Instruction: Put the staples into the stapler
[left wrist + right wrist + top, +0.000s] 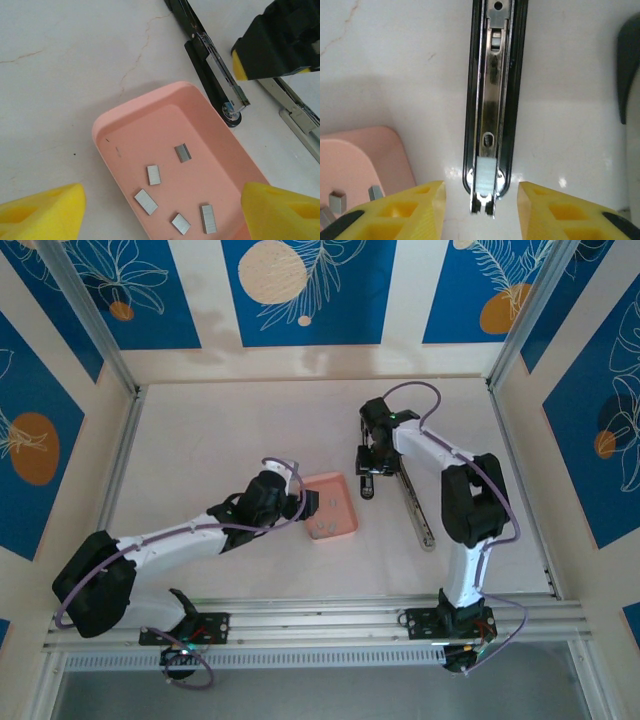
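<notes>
The stapler (412,508) lies hinged open on the table, right of the pink tray (335,510). Several staples (154,175) lie loose as short silvery strips in that tray (107,125). My left gripper (162,212) hovers open over them, holding nothing; it stands at the tray's left edge (305,505). My right gripper (481,210) is open over the near end of the stapler's metal channel (492,75). A pale staple strip (485,172) sits in that channel end, clear of both yellow pads. The right arm's finger (240,67) shows above the stapler (210,80).
The tray's corner (365,160) with three staples (337,200) lies close left of my right gripper. A dark rounded shape (627,65) sits at the right edge. Aluminium rails (300,620) border the table's near side, and walls enclose the rest.
</notes>
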Controlling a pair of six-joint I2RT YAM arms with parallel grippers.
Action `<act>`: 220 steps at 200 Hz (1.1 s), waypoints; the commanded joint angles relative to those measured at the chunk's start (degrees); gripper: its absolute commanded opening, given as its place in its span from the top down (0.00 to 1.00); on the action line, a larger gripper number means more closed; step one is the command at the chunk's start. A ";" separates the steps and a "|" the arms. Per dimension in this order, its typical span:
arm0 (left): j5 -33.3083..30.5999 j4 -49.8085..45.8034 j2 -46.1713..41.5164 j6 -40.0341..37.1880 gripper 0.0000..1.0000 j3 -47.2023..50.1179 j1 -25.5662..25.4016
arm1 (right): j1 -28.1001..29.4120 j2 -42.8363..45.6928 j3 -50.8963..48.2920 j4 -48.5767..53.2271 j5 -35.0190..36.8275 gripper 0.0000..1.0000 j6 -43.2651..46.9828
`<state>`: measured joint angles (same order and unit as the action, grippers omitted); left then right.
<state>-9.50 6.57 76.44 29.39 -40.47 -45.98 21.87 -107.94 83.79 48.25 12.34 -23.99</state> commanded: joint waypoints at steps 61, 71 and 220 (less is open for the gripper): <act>2.73 2.72 2.52 -0.47 0.19 -1.10 0.54 | -12.71 15.11 -17.59 5.94 3.25 0.36 3.74; 2.73 2.88 2.53 -0.47 0.19 -1.10 0.53 | -13.92 15.18 -19.09 5.55 2.70 0.35 4.27; 3.45 3.54 2.33 0.45 0.19 -0.18 0.51 | -15.57 10.03 -23.85 0.83 -2.76 0.50 3.30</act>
<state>-7.16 8.12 78.63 29.61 -40.45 -45.98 5.89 -97.01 60.62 48.84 11.33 -20.49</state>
